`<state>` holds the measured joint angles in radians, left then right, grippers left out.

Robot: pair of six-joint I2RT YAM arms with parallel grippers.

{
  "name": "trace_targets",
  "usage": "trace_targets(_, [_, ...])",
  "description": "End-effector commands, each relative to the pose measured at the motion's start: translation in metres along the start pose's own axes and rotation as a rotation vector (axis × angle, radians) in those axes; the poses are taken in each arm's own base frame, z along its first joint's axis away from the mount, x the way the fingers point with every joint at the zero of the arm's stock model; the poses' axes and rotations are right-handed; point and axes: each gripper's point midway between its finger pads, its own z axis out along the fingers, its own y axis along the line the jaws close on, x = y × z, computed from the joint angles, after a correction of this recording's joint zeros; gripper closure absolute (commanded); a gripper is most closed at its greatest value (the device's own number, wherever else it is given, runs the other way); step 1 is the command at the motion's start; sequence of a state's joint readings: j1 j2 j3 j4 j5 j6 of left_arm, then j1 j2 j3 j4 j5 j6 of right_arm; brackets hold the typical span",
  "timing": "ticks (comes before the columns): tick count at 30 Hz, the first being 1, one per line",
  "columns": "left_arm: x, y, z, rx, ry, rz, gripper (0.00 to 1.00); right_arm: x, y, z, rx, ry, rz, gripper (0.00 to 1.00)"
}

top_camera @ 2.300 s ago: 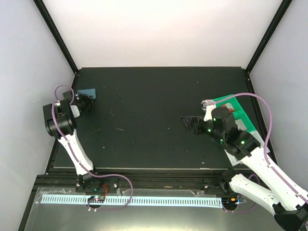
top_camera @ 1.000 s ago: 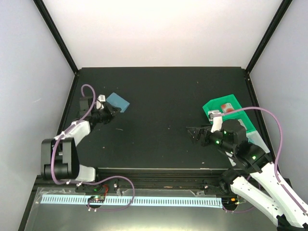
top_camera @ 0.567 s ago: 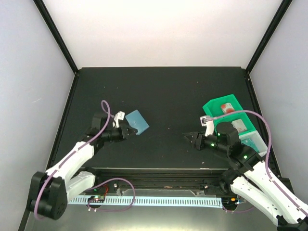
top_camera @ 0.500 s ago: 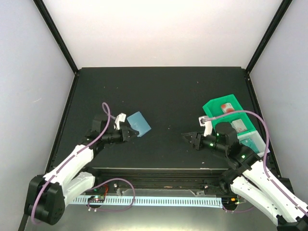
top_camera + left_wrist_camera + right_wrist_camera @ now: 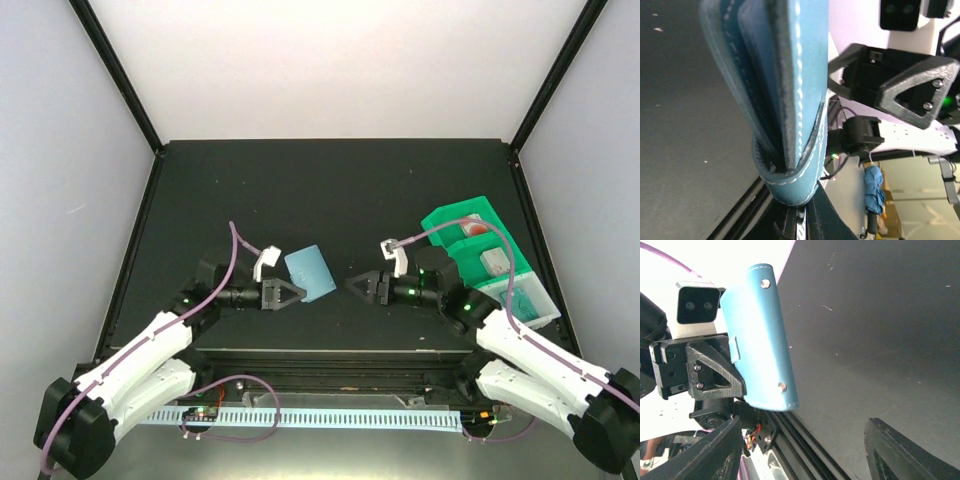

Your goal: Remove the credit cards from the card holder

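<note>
The light-blue card holder (image 5: 309, 272) hangs folded above the table near the front centre, with my left gripper (image 5: 281, 293) shut on its lower edge. The left wrist view shows its stitched fold (image 5: 790, 150) end-on above my left gripper (image 5: 802, 212); I make out no card edge inside. My right gripper (image 5: 360, 287) stands open just right of the holder, facing it and apart from it. In the right wrist view the card holder (image 5: 760, 340) sits ahead of the open right gripper (image 5: 805, 455). Other small things lie in the tray: white with red (image 5: 476, 228), pale grey (image 5: 494, 262), teal (image 5: 527, 296).
A green compartment tray (image 5: 448, 213) sits at the right side of the black table (image 5: 330, 190). Black frame posts rise at the table's back corners. The table's front rail (image 5: 805, 450) runs just below both grippers.
My left arm has swung the card holder from the far left toward the front centre. My right arm has left the tray and moved left to face the holder.
</note>
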<state>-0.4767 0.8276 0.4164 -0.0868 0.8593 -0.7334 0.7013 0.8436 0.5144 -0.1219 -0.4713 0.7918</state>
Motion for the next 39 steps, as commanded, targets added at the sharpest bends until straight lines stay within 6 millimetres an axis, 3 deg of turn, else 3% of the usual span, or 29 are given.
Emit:
trace_targets(1, [-0.004, -0.041, -0.002, 0.133, 0.014, 0.098, 0.98, -0.011, 0.031, 0.009, -0.123, -0.028, -0.040, 0.32])
trace_targets(7, [0.001, -0.054, -0.003, 0.162, 0.020, 0.111, 0.98, -0.011, 0.035, 0.020, -0.136, -0.011, -0.042, 0.31])
trace_targets(15, [0.003, -0.067, -0.005, 0.197, 0.013, 0.135, 0.98, -0.007, 0.054, 0.027, -0.220, 0.027, -0.044, 0.42])
trace_targets(21, [0.004, -0.068, -0.001, 0.202, 0.022, 0.129, 0.98, -0.006, 0.072, 0.021, -0.321, 0.031, -0.031, 0.65])
trace_targets(28, [0.002, -0.056, 0.002, 0.143, 0.002, 0.105, 0.97, -0.005, 0.069, 0.013, -0.303, 0.006, -0.042, 0.94])
trace_targets(30, [0.002, -0.051, 0.002, 0.117, -0.010, 0.098, 0.86, -0.005, 0.061, 0.012, -0.252, -0.005, -0.051, 0.99])
trace_targets(35, [-0.003, -0.035, -0.002, 0.001, -0.046, 0.087, 0.37, -0.004, 0.015, 0.008, 0.029, -0.016, -0.072, 0.99])
trace_targets(39, [-0.004, -0.022, -0.006, -0.091, -0.063, 0.081, 0.22, -0.006, -0.029, -0.007, 0.319, -0.008, -0.094, 0.99])
